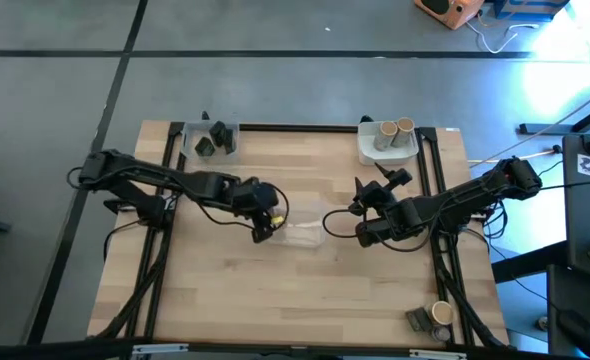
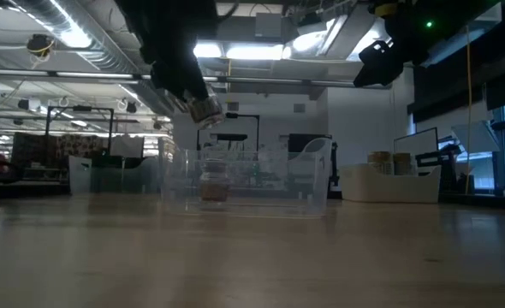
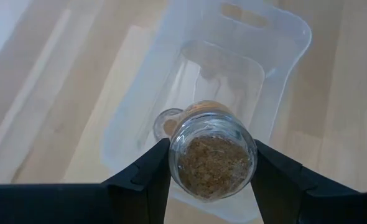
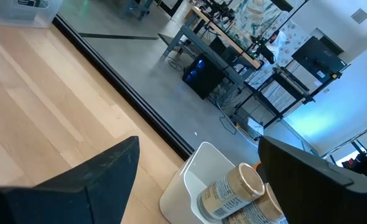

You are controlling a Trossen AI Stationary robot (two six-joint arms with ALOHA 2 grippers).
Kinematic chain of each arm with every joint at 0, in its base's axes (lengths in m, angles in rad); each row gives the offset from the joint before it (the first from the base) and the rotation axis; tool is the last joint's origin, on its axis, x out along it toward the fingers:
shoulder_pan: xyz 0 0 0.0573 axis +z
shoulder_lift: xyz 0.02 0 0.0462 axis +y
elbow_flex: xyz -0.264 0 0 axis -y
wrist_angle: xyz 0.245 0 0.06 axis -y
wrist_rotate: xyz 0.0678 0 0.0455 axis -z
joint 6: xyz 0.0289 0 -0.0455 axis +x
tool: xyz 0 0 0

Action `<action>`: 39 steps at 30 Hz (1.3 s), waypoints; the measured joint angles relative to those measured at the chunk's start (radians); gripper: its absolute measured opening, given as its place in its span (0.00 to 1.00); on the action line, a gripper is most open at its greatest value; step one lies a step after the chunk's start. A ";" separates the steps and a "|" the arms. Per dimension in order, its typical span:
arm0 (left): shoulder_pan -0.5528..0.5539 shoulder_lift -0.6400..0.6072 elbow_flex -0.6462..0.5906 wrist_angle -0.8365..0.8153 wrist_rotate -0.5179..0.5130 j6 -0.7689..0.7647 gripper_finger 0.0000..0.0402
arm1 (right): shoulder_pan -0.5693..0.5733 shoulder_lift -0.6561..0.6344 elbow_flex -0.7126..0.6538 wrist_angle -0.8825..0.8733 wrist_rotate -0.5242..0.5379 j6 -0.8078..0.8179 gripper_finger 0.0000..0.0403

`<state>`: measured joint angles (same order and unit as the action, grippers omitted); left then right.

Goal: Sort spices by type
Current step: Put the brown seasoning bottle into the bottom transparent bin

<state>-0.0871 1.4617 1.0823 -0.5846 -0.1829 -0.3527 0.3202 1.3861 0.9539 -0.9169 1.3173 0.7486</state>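
Note:
My left gripper (image 1: 263, 226) is shut on a small glass jar of brown spice (image 3: 213, 158) and hangs over the clear tray (image 1: 301, 234) at mid-table. A second small jar (image 2: 214, 186) stands inside that tray (image 3: 252, 56). My right gripper (image 1: 361, 206) is open and empty, right of the clear tray. Two tan cylinders (image 1: 395, 130) stand in the white tray (image 1: 388, 148) at the far edge; they also show in the right wrist view (image 4: 230, 190). Dark blocky containers (image 1: 213, 138) sit in a tray at the far left. A tan cylinder (image 1: 441, 313) and a dark block (image 1: 419, 319) rest near the near right corner. My left gripper pinches the jar's side wall (image 3: 174, 163) between its two fingers (image 3: 147, 171), one on each side. The fingers come from above, slanting down. The jar (image 2: 205, 109) is lifted clear, slightly tilted, high above the clear tray.
Cables run along both arms. The table's black frame rails line the left and right edges (image 1: 445, 200). Bare wood lies across the near half of the table (image 1: 295, 300). The right wrist view shows floor and desks beyond the far edge.

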 joint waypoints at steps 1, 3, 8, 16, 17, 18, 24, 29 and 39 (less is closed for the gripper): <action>-0.005 0.018 0.010 -0.001 0.000 0.005 0.42 | 0.000 0.000 0.000 0.000 0.000 0.000 0.81; -0.012 0.050 0.027 0.000 0.000 0.017 0.42 | 0.000 0.000 0.000 0.000 0.000 0.000 0.81; -0.025 0.114 0.042 0.000 0.000 0.020 0.42 | 0.000 0.000 0.000 0.000 0.000 0.000 0.81; -0.040 0.189 0.043 0.003 0.001 0.030 0.42 | 0.000 0.000 0.000 0.000 0.000 0.000 0.81; -0.040 0.196 0.043 0.003 0.001 0.032 0.42 | 0.000 0.000 0.000 0.000 0.000 0.001 0.81; -0.040 0.207 0.043 0.004 0.000 0.039 0.42 | 0.000 0.000 0.000 0.000 0.000 0.000 0.81; -0.039 0.264 0.042 0.035 0.000 0.052 0.42 | 0.000 0.000 0.000 0.000 -0.001 0.001 0.81; -0.037 0.301 0.041 0.044 0.000 0.057 0.42 | 0.000 0.000 0.000 0.001 -0.001 0.001 0.81; -0.037 0.331 0.042 0.053 0.005 0.061 0.48 | 0.000 0.000 0.000 0.001 -0.008 0.001 0.81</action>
<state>-0.1246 1.7931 1.1248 -0.5320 -0.1775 -0.2913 0.3202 1.3861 0.9539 -0.9157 1.3090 0.7498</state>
